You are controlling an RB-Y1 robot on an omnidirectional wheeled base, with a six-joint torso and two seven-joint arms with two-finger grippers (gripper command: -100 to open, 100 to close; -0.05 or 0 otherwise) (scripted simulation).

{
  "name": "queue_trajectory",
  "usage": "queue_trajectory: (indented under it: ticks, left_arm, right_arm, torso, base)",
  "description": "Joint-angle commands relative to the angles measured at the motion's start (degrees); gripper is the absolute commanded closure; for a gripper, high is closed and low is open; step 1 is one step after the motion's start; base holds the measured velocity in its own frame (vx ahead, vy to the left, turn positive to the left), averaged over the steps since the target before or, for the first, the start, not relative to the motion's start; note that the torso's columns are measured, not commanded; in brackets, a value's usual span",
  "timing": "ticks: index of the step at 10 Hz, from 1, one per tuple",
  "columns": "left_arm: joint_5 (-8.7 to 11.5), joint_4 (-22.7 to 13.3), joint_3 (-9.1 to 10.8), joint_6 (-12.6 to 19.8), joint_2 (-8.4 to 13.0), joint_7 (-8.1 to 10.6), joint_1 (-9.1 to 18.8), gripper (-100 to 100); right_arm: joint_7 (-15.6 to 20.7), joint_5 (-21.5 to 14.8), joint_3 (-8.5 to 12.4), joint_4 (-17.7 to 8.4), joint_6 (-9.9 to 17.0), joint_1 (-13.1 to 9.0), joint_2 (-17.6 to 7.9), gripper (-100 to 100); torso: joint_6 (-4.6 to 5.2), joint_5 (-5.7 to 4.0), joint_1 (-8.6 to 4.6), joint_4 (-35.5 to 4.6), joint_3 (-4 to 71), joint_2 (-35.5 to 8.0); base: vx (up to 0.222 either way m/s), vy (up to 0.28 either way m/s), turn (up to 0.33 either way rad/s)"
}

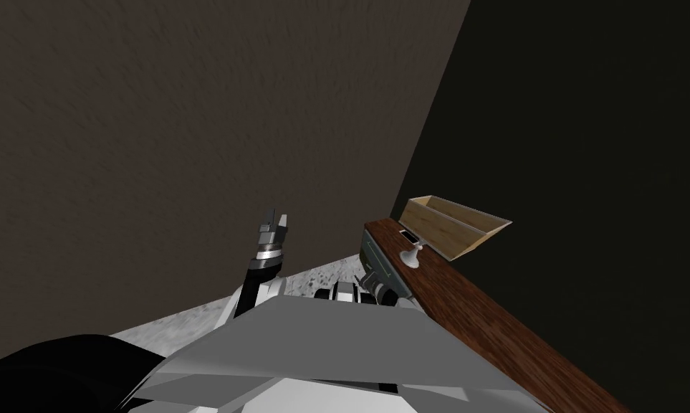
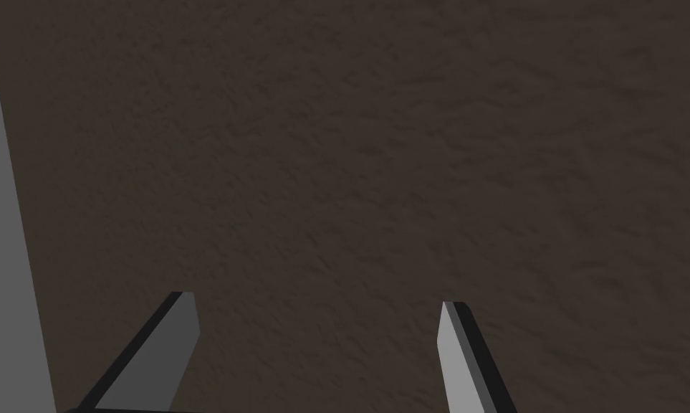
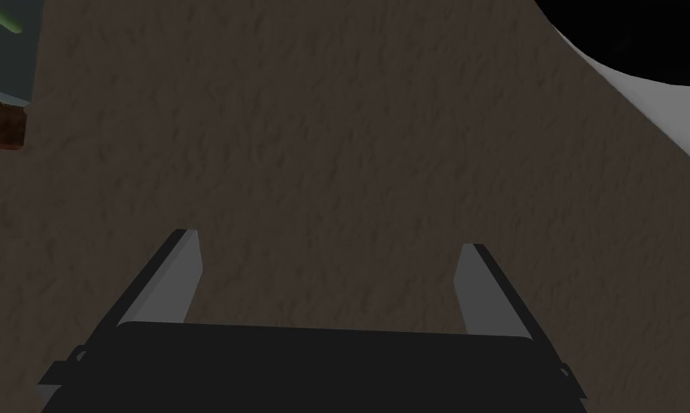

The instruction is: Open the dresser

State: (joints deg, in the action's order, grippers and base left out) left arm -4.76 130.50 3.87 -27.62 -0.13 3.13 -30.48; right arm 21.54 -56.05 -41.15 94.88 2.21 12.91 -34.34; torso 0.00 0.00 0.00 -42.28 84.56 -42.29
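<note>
Blade-fingered left end effector (image 2: 318, 300) apart, right end effector (image 3: 329, 238) apart, reddish wood-grain dresser (image 1: 472, 315).

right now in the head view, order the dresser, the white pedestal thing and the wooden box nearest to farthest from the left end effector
From the left end effector:
1. dresser, end corner to its right
2. white pedestal thing, on the dresser top
3. wooden box, behind that, by the wall

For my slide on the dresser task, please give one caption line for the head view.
Left claw open before a brown wall, dresser to the right.
</note>
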Motion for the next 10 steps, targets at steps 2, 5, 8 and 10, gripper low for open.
queue_trajectory:
  ticks: [2,5,8,10]
  left_arm:
    - [0.0,0.0,0.00,0.0,0.0,0.00,0.0,0]
    - [0.0,0.0,0.00,0.0,0.0,0.00,0.0,0]
    - [0.0,0.0,0.00,0.0,0.0,0.00,0.0,0]
    - [0.0,0.0,0.00,0.0,0.0,0.00,0.0,0]
  right_arm:
    - [2.4,-5.7,-4.3,-5.9,3.4,-2.4,-3.8,-100]
    - [3.2,-9.0,-6.0,-8.1,4.9,-3.4,-5.4,-100]
    - [4.8,-12.9,-9.2,-12.1,7.7,-5.2,-8.4,-100]
    - [5.6,-15.6,-10.7,-14.0,9.0,-6.1,-9.8,-100]
  torso:
    - [-0.01,0.00,0.00,0.0,0.0,0.0]
    - [-0.01,0.00,0.00,0.0,0.0,0.0]
    - [-0.01,0.00,0.01,0.0,0.0,0.0]
    - [0.01,0.01,-0.01,0.0,0.0,0.0]
  base:
    - [0.000,0.003,0.117]
    - [0.000,0.001,0.060]
    - [0.000,0.002,0.071]
    - [0.001,0.001,0.094]
